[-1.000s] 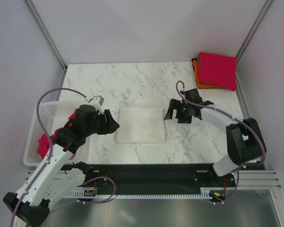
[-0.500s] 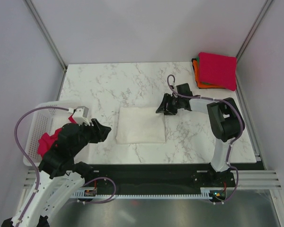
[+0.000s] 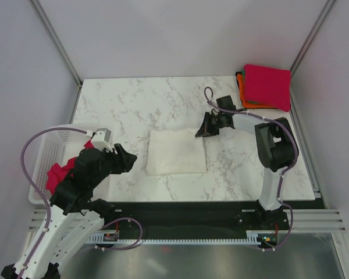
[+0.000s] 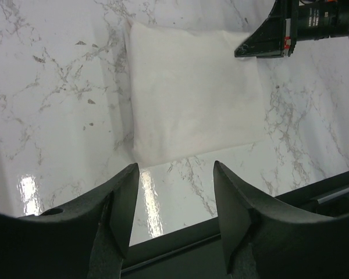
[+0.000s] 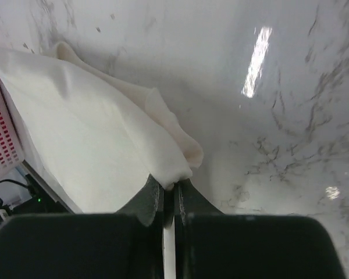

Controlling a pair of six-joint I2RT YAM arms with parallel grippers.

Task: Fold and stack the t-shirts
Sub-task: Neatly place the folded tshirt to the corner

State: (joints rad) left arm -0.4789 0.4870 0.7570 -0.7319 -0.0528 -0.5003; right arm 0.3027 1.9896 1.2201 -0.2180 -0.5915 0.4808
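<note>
A folded white t-shirt (image 3: 175,152) lies flat mid-table, also in the left wrist view (image 4: 192,96) and the right wrist view (image 5: 87,133). My right gripper (image 3: 202,131) (image 5: 170,187) is shut on the shirt's far right corner, the cloth pinched between the fingertips. My left gripper (image 3: 130,158) (image 4: 175,209) hovers open just left of the shirt's near edge, with nothing between its fingers. At the back right corner sits a stack of folded t-shirts, with a magenta one (image 3: 267,86) on top and an orange edge (image 3: 239,81) showing under it.
A white lattice basket (image 3: 52,145) stands at the table's left edge with a crumpled magenta shirt (image 3: 57,174) inside, partly hidden by my left arm. The table's black front rail (image 4: 180,250) runs just under my left fingers.
My right gripper moved in to the white shirt's far right corner and shut on it, and the shirt shifted slightly right. My left arm shifted slightly left.
</note>
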